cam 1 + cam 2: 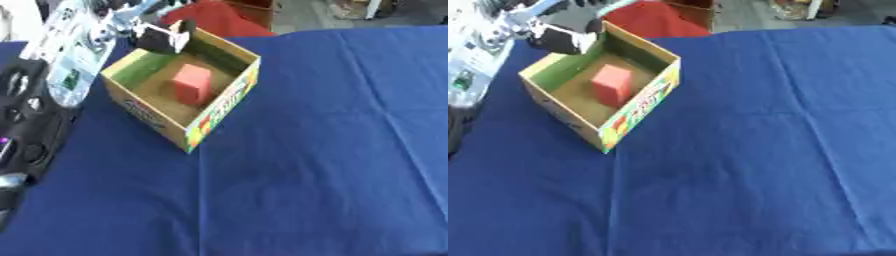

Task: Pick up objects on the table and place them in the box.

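Left eye view. A cardboard box (pixel 188 131) with printed coloured outer walls and a green inner lining stands on a blue cloth (pixel 332 150) that covers the table. The box sits in the upper left part of the view, turned so that one corner points toward the camera. Inside it, on the brown floor, a red block (pixel 192 84) stands upright, near the middle and apart from the walls. At the far corner of the box, the left hand (pixel 166 37) is over the rim; its dark form is seen against the wall, but whether its fingers are straight or curled cannot be told. The left arm (pixel 74 55), pale and silver with printed panels, runs down the left side of the view from the upper left corner. Below it, dark parts of the robot's body (pixel 31 140) lie along the left edge. A red shape (pixel 219 20) shows beyond the far edge of the table.

Right eye view. The same box (pixel 627 120) appears shifted toward the left, with the block (pixel 611 85) again upright on its floor. The hand (pixel 562 40) is at the far left corner of the box, well above the rim, and its finger state is likewise unreadable. The cloth (pixel 754 160) shows fold lines across its right half. The right hand appears in neither view.
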You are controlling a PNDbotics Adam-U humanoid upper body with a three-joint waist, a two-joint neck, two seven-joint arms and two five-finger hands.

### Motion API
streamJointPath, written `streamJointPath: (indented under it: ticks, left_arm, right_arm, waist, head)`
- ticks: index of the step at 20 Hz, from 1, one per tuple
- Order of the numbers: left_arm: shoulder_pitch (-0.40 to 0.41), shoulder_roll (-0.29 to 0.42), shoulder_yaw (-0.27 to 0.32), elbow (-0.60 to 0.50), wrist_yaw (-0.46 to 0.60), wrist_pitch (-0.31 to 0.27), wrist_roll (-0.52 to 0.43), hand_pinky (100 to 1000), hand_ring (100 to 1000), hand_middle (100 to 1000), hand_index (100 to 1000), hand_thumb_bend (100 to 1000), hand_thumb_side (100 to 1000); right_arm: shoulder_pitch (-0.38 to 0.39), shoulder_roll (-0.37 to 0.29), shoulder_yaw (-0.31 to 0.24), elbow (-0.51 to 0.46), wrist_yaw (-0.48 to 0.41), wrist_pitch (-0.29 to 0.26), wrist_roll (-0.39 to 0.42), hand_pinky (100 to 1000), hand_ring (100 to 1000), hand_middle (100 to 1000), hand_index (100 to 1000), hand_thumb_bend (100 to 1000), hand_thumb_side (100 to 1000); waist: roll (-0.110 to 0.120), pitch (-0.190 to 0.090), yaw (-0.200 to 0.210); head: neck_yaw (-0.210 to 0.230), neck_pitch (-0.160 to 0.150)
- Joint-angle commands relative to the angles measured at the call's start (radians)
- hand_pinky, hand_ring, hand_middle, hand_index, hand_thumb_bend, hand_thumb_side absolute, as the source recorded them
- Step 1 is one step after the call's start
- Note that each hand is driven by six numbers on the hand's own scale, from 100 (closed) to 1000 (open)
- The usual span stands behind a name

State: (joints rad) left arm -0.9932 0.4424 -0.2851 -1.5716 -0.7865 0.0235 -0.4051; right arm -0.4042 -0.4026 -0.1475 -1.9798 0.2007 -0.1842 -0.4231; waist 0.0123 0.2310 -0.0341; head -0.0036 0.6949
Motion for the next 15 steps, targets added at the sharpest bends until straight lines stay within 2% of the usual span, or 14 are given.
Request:
streamJointPath:
  ticks: [1, 2, 3, 6, 13, 15]
  left_arm:
    - [0.028, 0.072, 0.039, -0.178, 0.124, 0.046, 0.009, 526, 637, 641, 784, 100, 537]
    - [0.050, 0.086, 0.048, -0.229, 0.162, 0.061, 0.016, 526, 637, 641, 784, 100, 537]
    - [0.073, 0.098, 0.057, -0.278, 0.199, 0.075, 0.024, 522, 633, 637, 787, 100, 581]
    - [0.151, 0.125, 0.089, -0.402, 0.300, 0.104, 0.068, 519, 631, 636, 788, 100, 601]
    - [0.309, 0.141, 0.169, -0.428, 0.459, 0.008, 0.248, 515, 635, 634, 803, 100, 654]
    - [0.357, 0.139, 0.179, -0.428, 0.521, -0.041, 0.310, 511, 633, 628, 805, 100, 666]
  right_arm:
    - [-0.008, -0.033, -0.010, -0.020, 0.004, -0.002, -0.005, 686, 742, 851, 775, 100, 1000]
    - [-0.009, -0.035, -0.011, -0.020, 0.005, -0.002, -0.006, 686, 742, 851, 775, 100, 1000]
    - [-0.010, -0.036, -0.011, -0.020, 0.006, -0.003, -0.007, 686, 742, 851, 775, 100, 1000]
    - [-0.012, -0.039, -0.013, -0.020, 0.007, -0.005, -0.010, 686, 742, 850, 775, 100, 1000]
    - [-0.014, -0.044, -0.019, -0.020, 0.011, -0.009, -0.020, 689, 744, 848, 777, 100, 1000]
    - [-0.015, -0.044, -0.022, -0.020, 0.012, -0.011, -0.024, 690, 744, 848, 777, 100, 1000]
  waist:
    - [-0.002, -0.022, 0.003]
    - [-0.002, -0.021, 0.004]
    - [-0.002, -0.020, 0.005]
    - [-0.005, -0.018, 0.009]
    - [-0.015, -0.015, 0.019]
    - [-0.018, -0.015, 0.022]
  head:
    - [-0.007, 0.011]
    - [-0.008, 0.011]
    - [-0.009, 0.010]
    - [-0.012, 0.009]
    - [-0.021, 0.010]
    - [-0.021, 0.011]
